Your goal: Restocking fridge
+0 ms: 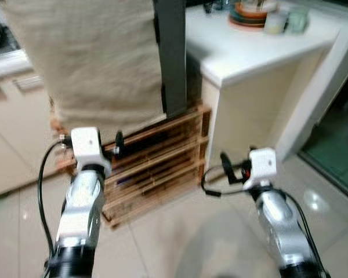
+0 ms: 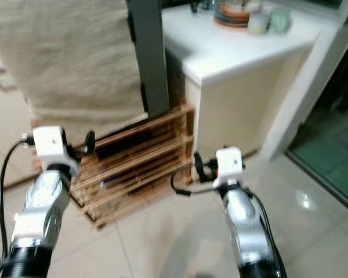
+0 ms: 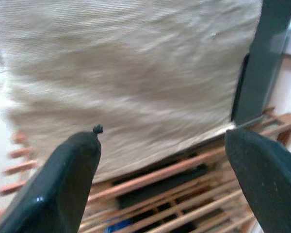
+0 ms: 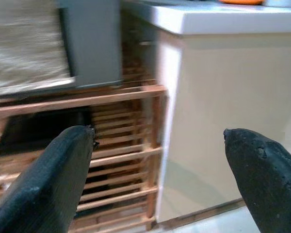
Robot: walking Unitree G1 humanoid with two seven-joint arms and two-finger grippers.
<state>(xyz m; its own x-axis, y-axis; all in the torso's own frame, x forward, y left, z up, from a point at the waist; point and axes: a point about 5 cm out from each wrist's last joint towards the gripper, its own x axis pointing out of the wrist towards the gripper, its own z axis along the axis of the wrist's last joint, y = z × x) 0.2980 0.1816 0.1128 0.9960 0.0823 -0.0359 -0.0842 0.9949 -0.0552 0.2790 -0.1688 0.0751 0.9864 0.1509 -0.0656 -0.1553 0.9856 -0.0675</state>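
Both arms are raised in front of me. My left gripper (image 1: 118,142) is open and empty, facing a beige cloth (image 1: 98,58) that hangs over a low wooden slatted rack (image 1: 156,168). Its black fingers (image 3: 63,179) stand wide apart. My right gripper (image 1: 225,164) is also open and holds nothing. It points toward the rack's right end (image 4: 136,145) and the cream side of a white counter (image 4: 223,97). A dark grey upright panel (image 1: 173,58) stands beside the cloth, on top of the rack. Dark items lie on the rack's shelves (image 3: 155,182).
The white counter (image 1: 249,49) at the right carries stacked plates (image 1: 249,14) and cups (image 1: 287,21). Light floor tiles (image 1: 174,237) lie in front of the rack. A dark doorway or glass panel (image 1: 336,145) is at the far right. Cream cabinet fronts (image 1: 11,145) stand at the left.
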